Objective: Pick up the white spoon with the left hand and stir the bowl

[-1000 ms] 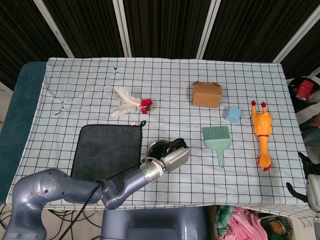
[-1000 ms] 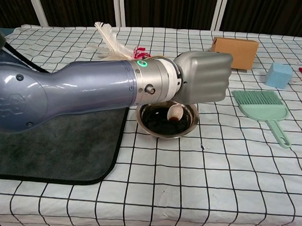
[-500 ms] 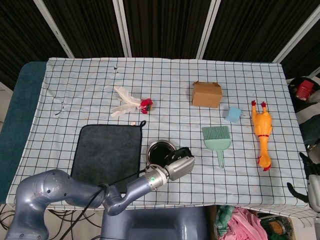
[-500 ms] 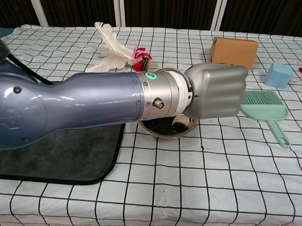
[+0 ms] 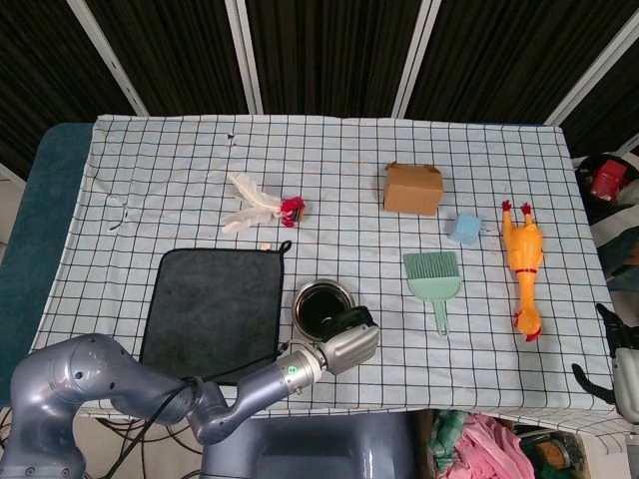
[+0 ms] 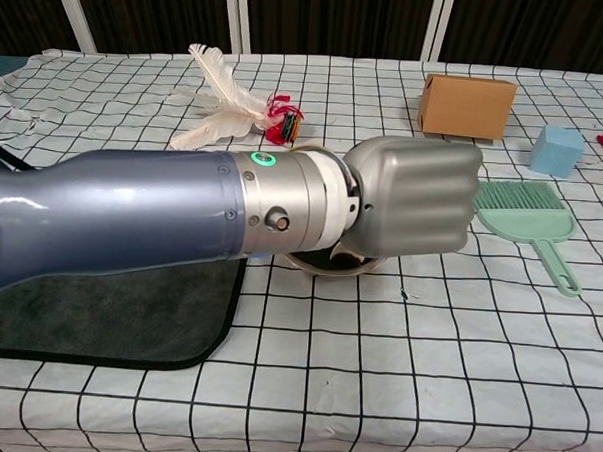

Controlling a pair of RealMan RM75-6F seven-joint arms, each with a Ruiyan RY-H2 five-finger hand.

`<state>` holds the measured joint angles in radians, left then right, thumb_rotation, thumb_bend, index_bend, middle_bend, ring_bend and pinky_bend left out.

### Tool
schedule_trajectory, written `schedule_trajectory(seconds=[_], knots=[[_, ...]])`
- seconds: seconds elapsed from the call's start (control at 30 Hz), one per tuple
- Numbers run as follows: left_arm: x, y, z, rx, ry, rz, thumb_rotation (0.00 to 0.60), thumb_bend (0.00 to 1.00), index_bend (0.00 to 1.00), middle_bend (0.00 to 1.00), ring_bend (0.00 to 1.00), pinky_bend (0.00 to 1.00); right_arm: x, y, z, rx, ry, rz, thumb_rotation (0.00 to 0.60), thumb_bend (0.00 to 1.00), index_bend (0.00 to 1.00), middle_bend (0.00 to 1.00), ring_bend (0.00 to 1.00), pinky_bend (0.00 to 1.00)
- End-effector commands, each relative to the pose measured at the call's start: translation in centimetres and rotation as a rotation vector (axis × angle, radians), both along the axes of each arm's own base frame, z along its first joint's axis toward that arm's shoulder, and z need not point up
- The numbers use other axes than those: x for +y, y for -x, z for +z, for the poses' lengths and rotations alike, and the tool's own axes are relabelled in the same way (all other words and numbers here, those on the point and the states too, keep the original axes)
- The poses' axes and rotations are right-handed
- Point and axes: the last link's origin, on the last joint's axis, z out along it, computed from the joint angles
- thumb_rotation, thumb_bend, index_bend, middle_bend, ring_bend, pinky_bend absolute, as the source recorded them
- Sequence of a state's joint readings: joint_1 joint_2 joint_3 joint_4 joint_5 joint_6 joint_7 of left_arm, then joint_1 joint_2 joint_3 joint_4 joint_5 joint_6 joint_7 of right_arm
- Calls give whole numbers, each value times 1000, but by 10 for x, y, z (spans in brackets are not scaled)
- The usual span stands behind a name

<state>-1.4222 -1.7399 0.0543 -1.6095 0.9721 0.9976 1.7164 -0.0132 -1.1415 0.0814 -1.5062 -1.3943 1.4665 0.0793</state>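
Note:
My left hand (image 5: pixel 351 342) is curled into a fist at the near right rim of the metal bowl (image 5: pixel 319 300). In the chest view the left hand (image 6: pixel 413 196) fills the middle and covers most of the bowl, leaving only a strip of its near rim (image 6: pixel 320 271) visible. The white spoon is hidden in the head view, but a sliver of it shows under the fist in the chest view. My right hand (image 5: pixel 617 364) shows at the table's near right corner, fingers apart and holding nothing.
A dark mat (image 5: pixel 212 304) lies left of the bowl. A green dustpan brush (image 5: pixel 433 277) lies to its right, with a blue block (image 5: pixel 464 229), a cardboard box (image 5: pixel 412 188) and a rubber chicken (image 5: pixel 522 261) beyond. A feather toy (image 5: pixel 262 203) lies at the back.
The left fist swung from over the bowl out to the near right, then back left along the near rim. The spoon tip seen inside the bowl earlier is now partly covered by the fist.

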Motion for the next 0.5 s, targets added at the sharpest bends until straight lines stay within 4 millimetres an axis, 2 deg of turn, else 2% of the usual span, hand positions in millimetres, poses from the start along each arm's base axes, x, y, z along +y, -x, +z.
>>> schedule_trajectory(seconds=[0.03, 0.5], knots=[[0, 5, 5, 9, -8, 4, 600, 516, 768, 987, 920, 870, 0, 0, -1, 0, -4, 1, 600, 221, 0, 113, 178, 256], [7, 29, 21, 40, -46, 63, 600, 515, 768, 986, 920, 870, 0, 0, -3, 3, -7, -6, 600, 221, 0, 113, 178, 256]])
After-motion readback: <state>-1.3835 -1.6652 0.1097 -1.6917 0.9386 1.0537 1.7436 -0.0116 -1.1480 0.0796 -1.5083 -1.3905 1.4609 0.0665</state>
